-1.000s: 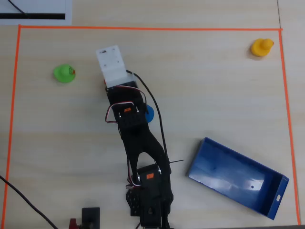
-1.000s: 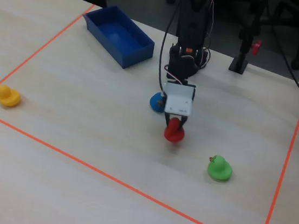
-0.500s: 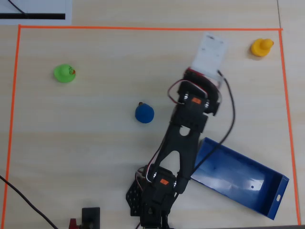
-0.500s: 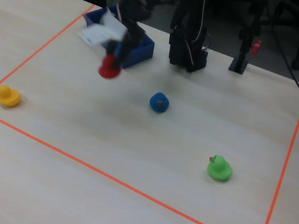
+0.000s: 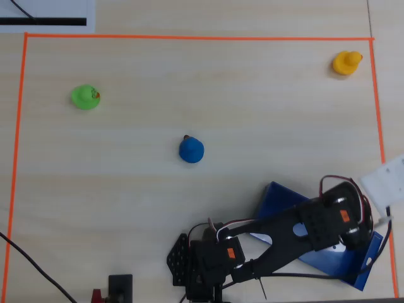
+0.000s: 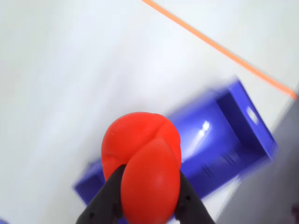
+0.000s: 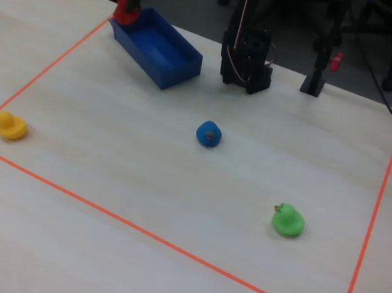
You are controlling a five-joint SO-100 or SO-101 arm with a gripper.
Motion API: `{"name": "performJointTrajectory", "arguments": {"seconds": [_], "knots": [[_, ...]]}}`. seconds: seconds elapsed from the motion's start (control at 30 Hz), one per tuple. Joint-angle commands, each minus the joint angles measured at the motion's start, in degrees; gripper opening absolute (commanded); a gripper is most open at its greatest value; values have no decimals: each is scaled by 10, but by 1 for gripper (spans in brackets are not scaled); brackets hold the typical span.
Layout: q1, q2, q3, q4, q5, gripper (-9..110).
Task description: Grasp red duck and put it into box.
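My gripper point(image 6: 149, 189) is shut on the red duck point(image 6: 140, 161), a glossy red blob squeezed between the two black fingers point(image 6: 108, 193). In the wrist view the blue box point(image 6: 224, 135) lies below and behind the duck, open and empty. In the fixed view the gripper point(image 7: 130, 4) holds the red duck point(image 7: 125, 12) over the far left end of the box point(image 7: 165, 57). In the overhead view the arm and gripper point(image 5: 355, 237) cover most of the box point(image 5: 278, 201), and the duck is hidden under the arm.
A blue duck point(image 5: 190, 150) sits mid-table, a green duck point(image 5: 84, 97) at the left and a yellow duck point(image 5: 346, 62) at the top right. Orange tape point(image 5: 189, 36) frames the work area. A white plate is mounted on the arm near the gripper. The arm base point(image 7: 248, 61) stands next to the box.
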Motion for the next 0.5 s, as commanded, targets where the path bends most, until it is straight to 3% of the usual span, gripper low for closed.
{"name": "performJointTrajectory", "arguments": {"seconds": [0.0, 0.23, 0.47], "knots": [[66, 40, -12, 26, -14, 0], [116, 63, 17, 157, -67, 0], [110, 23, 21, 164, -68, 0]]}}
